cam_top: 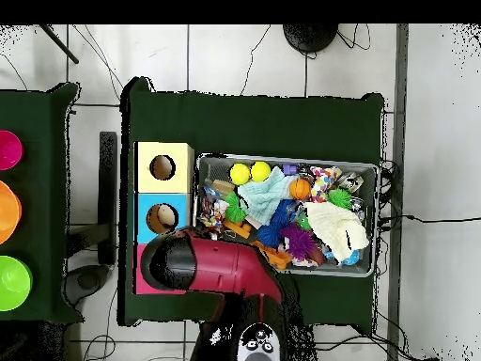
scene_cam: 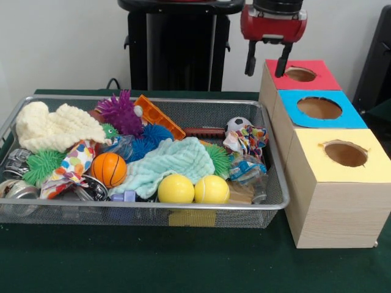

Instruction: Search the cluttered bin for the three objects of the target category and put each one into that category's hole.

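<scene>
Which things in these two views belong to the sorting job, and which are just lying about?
Belong to the job:
the bin of mixed objects
red-topped box
blue-topped box
yellow-topped box
the hand, open above the red-topped box

Just lying about:
pink dish, orange dish and green dish on the side table in the overhead view

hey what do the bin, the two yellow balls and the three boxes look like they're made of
The bin: silver wire mesh, metal rim, see-through weave. The two yellow balls: smooth, slightly glossy, probably plastic or rubber. The three boxes: pale wood, grain showing on the sides, with matte red, blue and yellow tops, perhaps paper or paint.
</scene>
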Available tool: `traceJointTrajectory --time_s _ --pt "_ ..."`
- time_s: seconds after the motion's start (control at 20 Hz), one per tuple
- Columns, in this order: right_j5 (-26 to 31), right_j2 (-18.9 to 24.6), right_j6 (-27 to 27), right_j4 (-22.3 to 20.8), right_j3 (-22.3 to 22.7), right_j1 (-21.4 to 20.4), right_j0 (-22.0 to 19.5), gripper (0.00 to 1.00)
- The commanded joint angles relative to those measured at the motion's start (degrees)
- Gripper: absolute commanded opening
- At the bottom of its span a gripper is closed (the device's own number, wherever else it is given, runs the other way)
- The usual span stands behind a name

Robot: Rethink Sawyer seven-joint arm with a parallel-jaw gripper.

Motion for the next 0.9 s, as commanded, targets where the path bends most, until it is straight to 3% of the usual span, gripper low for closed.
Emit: traceJointTrajectory --time_s 0.05,0.5,0.9 --pt "-5.9 8.0 -1.1 -5.6 -1.6 5.3 -4.8 1.0" --pt "-13.6 11.3 0.5 -10.7 -1.8 11.5 -9.7 1.0" --pt "-15.0 14.0 0.5 -13.2 -5.0 16.2 -12.8 1.0"
